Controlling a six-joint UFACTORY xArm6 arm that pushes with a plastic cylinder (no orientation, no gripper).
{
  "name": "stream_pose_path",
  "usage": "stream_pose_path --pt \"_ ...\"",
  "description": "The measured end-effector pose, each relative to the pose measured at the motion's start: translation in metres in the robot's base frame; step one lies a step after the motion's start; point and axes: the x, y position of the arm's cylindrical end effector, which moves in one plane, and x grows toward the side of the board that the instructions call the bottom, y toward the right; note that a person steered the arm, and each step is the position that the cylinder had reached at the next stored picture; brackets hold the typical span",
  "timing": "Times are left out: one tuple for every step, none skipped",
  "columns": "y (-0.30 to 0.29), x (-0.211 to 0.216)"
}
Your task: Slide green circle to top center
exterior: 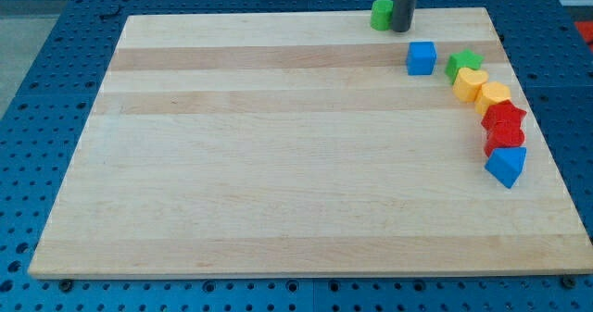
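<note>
currently, entries by item:

tip: my tip [399, 29], lower end of the straight dark rod, sits at the view's top edge of the board, right of centre. it has no jaws to spread or press together and it holds nothing; its left side is against the green block, apparently touching.

green circle: small green round block [381, 15], at the view's top edge, just left of the rod and partly hidden by it. it stands upright on its flat face; being round, no long axis or pointing direction can be made out.

board: pale wooden board [278, 164] with lengthwise grain bands, lying on a blue perforated table [56, 53].

blue cube: small blue cube block [421, 57], below and slightly right of the tip, apart from it.

green star: green star-like block [463, 65], right of the blue cube, near it but not touching, at the head of a curved row along the view's right side.

yellow heart: yellow heart-shaped block [471, 83], touching the green star from below.

yellow block: second yellow block [494, 97], shape unclear, touching the heart.

red blocks: red star-like block [504, 118], then a second red block [503, 140], shape unclear, both pressed together.

blue triangle: blue triangular block [506, 166], at the row's lower end, touching the red block above it.
</note>
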Motion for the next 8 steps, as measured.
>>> stream_pose_path --pt "0.020 -0.001" --pt "0.042 -0.016" --pt "0.039 -0.036" --pt "0.002 -0.035" --pt "-0.055 -0.027" --pt "-0.088 -0.020" --pt "-0.057 -0.028" --pt "-0.028 -0.025"
